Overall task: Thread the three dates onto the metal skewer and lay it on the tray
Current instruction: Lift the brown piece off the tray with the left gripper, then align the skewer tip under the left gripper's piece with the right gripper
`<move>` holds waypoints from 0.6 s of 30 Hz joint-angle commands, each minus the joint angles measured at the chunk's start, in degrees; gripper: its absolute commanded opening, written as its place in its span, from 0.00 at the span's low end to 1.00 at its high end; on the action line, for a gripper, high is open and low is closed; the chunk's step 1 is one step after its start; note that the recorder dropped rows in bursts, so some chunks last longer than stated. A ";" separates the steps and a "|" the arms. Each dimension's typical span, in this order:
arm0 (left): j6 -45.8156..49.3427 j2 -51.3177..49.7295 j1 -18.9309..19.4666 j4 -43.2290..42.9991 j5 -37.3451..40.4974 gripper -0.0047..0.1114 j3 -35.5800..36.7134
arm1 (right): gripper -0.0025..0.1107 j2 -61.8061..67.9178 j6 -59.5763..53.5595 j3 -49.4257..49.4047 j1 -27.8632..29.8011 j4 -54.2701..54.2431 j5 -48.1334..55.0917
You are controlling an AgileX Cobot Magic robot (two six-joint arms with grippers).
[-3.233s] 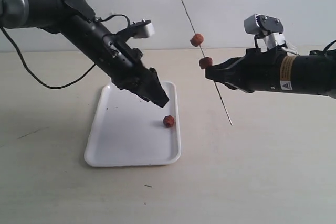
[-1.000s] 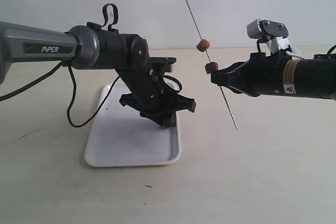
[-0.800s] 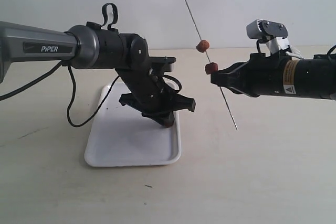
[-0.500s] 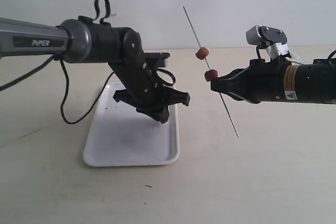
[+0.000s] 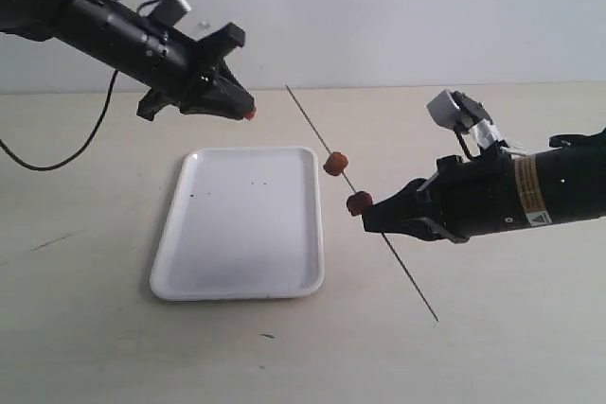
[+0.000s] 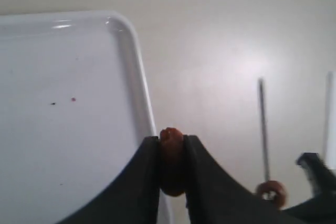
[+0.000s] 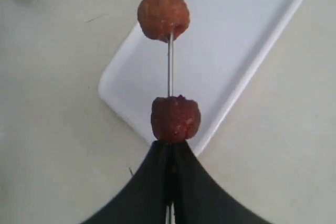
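Observation:
My left gripper point(image 5: 244, 111) point(image 6: 170, 142) is shut on one reddish-brown date point(image 6: 170, 153) point(image 5: 249, 114), held in the air above the far right corner of the white tray point(image 5: 237, 276) point(image 6: 63, 51). My right gripper point(image 5: 371, 217) point(image 7: 170, 148) is shut on the thin metal skewer point(image 5: 308, 123) point(image 7: 170, 72), which slants up to the left over the table. Two dates are threaded on it: one point(image 5: 359, 202) point(image 7: 176, 118) right against my fingertips, the other point(image 5: 335, 164) point(image 7: 163, 14) a little farther up. The skewer's free tip points toward the left gripper.
The tray point(image 7: 247, 40) lies bare on the pale wooden table point(image 5: 473, 328) apart from a few dark specks. A black cable point(image 5: 57, 153) trails from the left arm over the table's left side. A plain pale wall stands behind.
My left gripper closed on the date lying in the tray and lifted it up and back. My right gripper lowered and tilted the skewer toward the left.

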State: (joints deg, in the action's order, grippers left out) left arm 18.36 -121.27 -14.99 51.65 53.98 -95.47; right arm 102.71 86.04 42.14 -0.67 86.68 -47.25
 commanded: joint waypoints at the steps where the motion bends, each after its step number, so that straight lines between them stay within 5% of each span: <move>1: 8.85 0.64 6.02 13.77 6.42 0.17 -0.01 | 0.02 -0.66 -1.01 -3.44 0.17 0.03 -4.79; 10: 14.62 0.64 7.78 16.68 10.92 0.17 -0.01 | 0.02 -0.66 -4.41 -6.59 -13.42 -22.79 -11.17; 18: 15.01 0.64 7.78 16.85 11.17 0.17 -0.01 | 0.02 -0.66 -1.72 -6.59 -14.00 -24.33 -7.52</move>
State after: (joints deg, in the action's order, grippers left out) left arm 32.93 -121.27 -7.25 67.50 64.52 -95.47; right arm 102.71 83.65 35.78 -14.58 61.32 -55.04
